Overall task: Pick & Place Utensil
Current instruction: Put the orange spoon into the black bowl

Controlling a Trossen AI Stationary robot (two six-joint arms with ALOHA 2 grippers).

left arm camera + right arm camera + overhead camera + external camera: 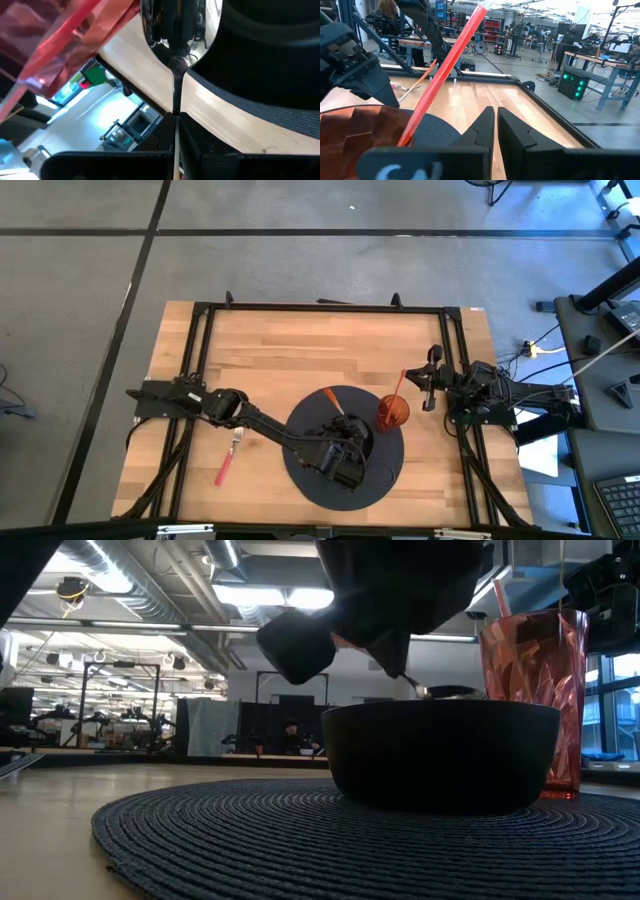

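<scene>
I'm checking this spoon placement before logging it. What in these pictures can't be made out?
- Inside of the bowl: low view sees only its wall; in the high view the left gripper covers it.
- Spoon: left wrist view cuts off its scoop at the top edge; the handle vanishes between the shut jaws.
- Red-handled utensil on the table: too small in the high view to identify.
- Cup: contents hidden, low view.

Legible text, labels, brands, numbers, signs: none in any view. Pale blurred marks on the right gripper (494, 131) body, near edge of the right wrist view: not readable. Green lit panel on distant equipment: no characters distinguishable.
</scene>
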